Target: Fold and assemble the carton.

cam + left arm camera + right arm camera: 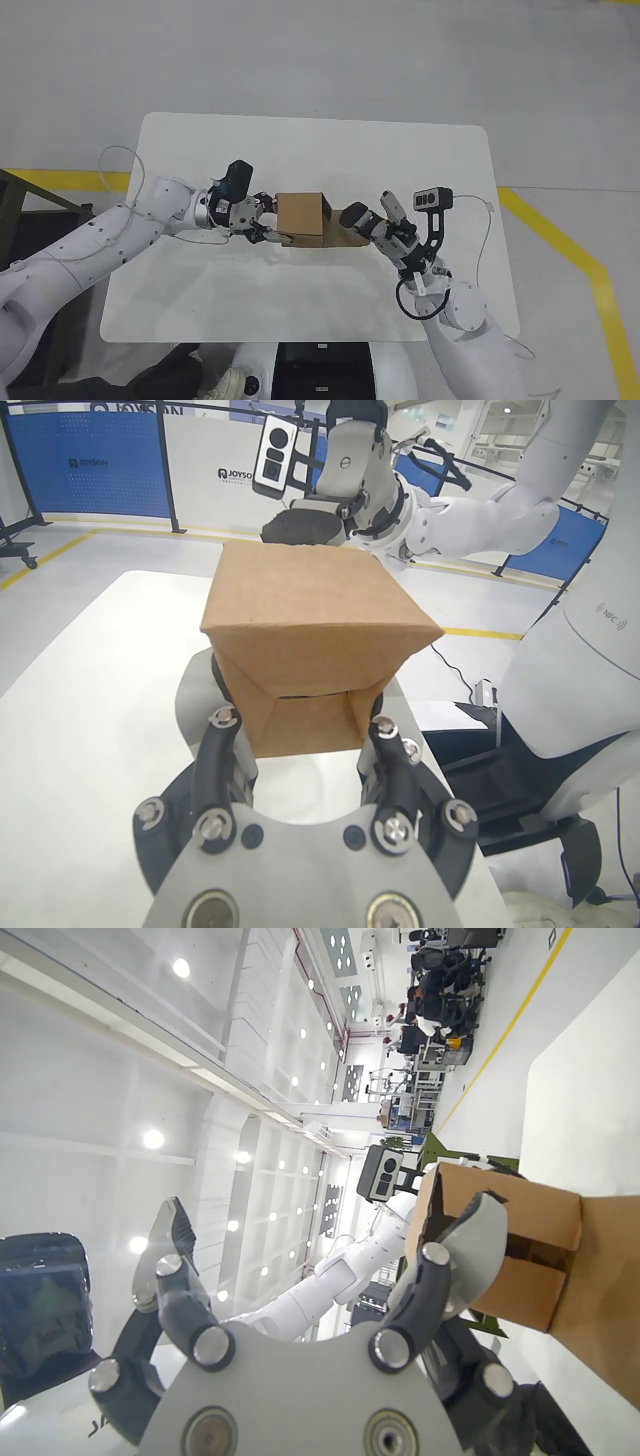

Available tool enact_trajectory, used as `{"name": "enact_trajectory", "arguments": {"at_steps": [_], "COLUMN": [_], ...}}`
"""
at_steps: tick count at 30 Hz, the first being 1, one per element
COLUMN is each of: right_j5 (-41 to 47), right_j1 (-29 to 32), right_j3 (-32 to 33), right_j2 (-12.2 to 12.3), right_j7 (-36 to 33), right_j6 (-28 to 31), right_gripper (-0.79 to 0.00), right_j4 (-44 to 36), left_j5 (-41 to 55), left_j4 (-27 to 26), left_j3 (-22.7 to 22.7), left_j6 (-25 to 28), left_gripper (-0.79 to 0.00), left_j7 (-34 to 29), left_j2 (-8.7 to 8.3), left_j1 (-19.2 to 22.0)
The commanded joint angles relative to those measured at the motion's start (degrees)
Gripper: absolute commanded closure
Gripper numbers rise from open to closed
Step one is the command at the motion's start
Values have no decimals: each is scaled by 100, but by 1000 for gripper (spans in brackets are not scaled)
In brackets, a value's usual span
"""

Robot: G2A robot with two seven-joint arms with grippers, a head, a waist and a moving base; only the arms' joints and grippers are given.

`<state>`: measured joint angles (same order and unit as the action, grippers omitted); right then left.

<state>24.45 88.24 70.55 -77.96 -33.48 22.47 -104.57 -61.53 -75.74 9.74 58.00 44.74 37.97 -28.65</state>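
My left claw [264, 222] is clamped on the carton [300, 214], which is held up above mid-tabletop [200, 160] with its folded end toward that claw. The long axis runs claw to claw. The open, flapped end faces my right claw [370, 213], spread wide, one finger [475, 1233] above a flap. Step judged: closing that end. Next: press the flap inward, left claw bracing.

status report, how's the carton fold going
Left pincer shut on carton, one end. Right pincer open, one finger near the other end. Flaps there not closed.
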Motion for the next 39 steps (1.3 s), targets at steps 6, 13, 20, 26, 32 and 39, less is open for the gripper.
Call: {"name": "enact_trajectory", "arguments": {"at_steps": [6,13,20,26,32,39], "right_j5": [-411,-344,4,-50,-36,65], "right_j1": [-211,-211,-253,-479,-617,-678], "right_j3": [517,1054,1213,1012,784,589], "right_j2": [118,223,257,264,252,247], "right_j7": [-546,-625,-401,-386,-420,-550], "right_j6": [76,-411,-1062,-1530,-1530,-1571], "right_gripper": [-785,-785,-785,-785,-730,-634], "right_j4": [261,303,656,1145,1560,1873], "left_j5": [-93,-128,-72,64,131,275], "left_j4": [-39,-81,-127,-192,-244,-257], "left_j3": [0,0,0,0,0,0], "left_j6": [0,0,0,0,0,0], "left_gripper": [-474,-471,-453,-434,-397,-385], "left_j7": [135,154,154,154,154,155], "left_j2": [-44,-70,-99,-146,-191,-238], "left_j1": [-11,-10,11,50,64,106]}}
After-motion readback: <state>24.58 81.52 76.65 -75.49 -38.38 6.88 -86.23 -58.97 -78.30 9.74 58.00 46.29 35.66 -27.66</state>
